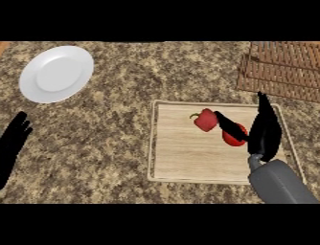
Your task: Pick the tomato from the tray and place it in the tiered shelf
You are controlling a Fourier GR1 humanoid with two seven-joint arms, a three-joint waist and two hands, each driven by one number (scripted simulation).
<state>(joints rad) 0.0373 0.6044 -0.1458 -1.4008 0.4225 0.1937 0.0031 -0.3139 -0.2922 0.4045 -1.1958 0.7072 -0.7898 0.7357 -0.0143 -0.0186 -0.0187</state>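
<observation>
Head view: right robot hand (265,133) apparently straddles tomato (233,138) on tray (184,159).

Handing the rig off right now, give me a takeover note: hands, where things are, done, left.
Left hand: open, resting at the view's left edge, holding nothing.
Right hand: over the tray, thumb on one side of the tomato and straight fingers on the other; not closed on it.
Tomato: on the tray's right half, beside a red pepper.
Tiered shelf: far right, beyond the tray; nothing seen on it.
Done: the reach to the tomato.
Left: close on it, lift, carry it to the shelf, release.
</observation>
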